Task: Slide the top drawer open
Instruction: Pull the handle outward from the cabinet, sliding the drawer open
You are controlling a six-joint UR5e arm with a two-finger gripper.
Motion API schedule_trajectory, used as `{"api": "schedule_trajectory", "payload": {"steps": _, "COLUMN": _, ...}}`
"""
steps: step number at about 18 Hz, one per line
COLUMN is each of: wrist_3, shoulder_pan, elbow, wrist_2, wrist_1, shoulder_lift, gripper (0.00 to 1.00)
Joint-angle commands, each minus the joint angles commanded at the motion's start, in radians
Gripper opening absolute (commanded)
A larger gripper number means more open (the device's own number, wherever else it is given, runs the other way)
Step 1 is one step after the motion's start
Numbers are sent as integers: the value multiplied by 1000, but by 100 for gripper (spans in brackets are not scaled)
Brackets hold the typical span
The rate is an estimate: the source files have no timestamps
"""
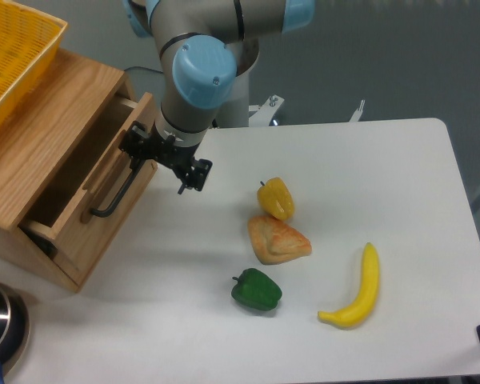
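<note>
1. No brand, label or writing can be read on anything in view.
2. The white bench (368,160) carries all the things.
3. A light oak cabinet (40,136) stands at the bench's left edge, with a yellow mesh basket (12,56) on its top.
4. The top drawer (104,192) is slid part way out of the cabinet, its inside showing; the black bar handle (116,196) runs along its front panel.
5. The gripper (164,156) sits at the upper end of that handle, just right of the drawer front; whether its fingers are apart or clamped I cannot tell.
6. Well right of the drawer lie a banana (360,288), a croissant (276,238), a green pepper (257,290) and a yellow pepper (276,198).
</note>
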Motion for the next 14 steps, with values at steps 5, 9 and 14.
{"api": "schedule_trajectory", "payload": {"steps": 5, "wrist_3": 0, "shoulder_pan": 12, "elbow": 12, "wrist_2": 2, "wrist_1": 0, "shoulder_lift": 0, "gripper": 100}}
{"api": "schedule_trajectory", "payload": {"steps": 9, "wrist_3": 0, "shoulder_pan": 20, "elbow": 17, "wrist_2": 2, "wrist_1": 2, "shoulder_lift": -2, "gripper": 100}}
{"api": "schedule_trajectory", "payload": {"steps": 14, "wrist_3": 0, "shoulder_pan": 29, "elbow": 18, "wrist_2": 21, "wrist_1": 2, "shoulder_lift": -2, "gripper": 100}}
